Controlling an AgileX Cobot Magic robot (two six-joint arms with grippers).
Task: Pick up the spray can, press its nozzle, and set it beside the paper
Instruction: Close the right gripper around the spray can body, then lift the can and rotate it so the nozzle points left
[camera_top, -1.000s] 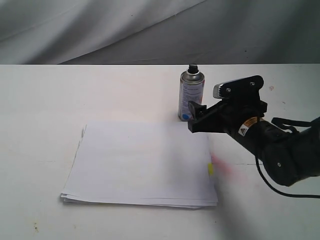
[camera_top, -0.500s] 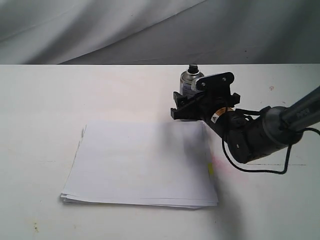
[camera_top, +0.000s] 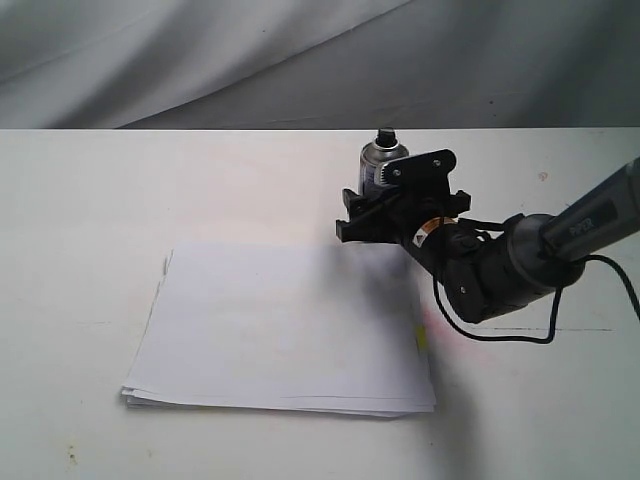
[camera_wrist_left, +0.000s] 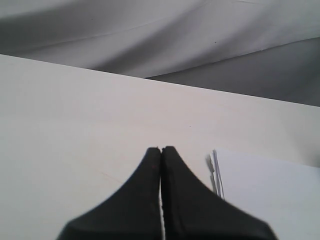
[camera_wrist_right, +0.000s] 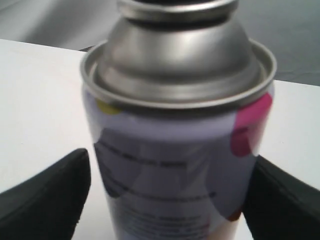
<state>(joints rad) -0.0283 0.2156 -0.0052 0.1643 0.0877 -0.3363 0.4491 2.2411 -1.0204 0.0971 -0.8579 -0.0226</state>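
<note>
Just beyond the far right corner of the paper (camera_top: 280, 325), the spray can (camera_top: 378, 165) stands upright on the table (camera_top: 80, 200) between the open, closing jaws of the right gripper (camera_top: 400, 208), where an off-centre closure could tip it or let it slip.

The spray can (camera_wrist_right: 175, 165) stands upright on the white counter (camera_wrist_right: 40, 100), close between the pincer's (camera_wrist_right: 167, 200) two black jaws.
</note>
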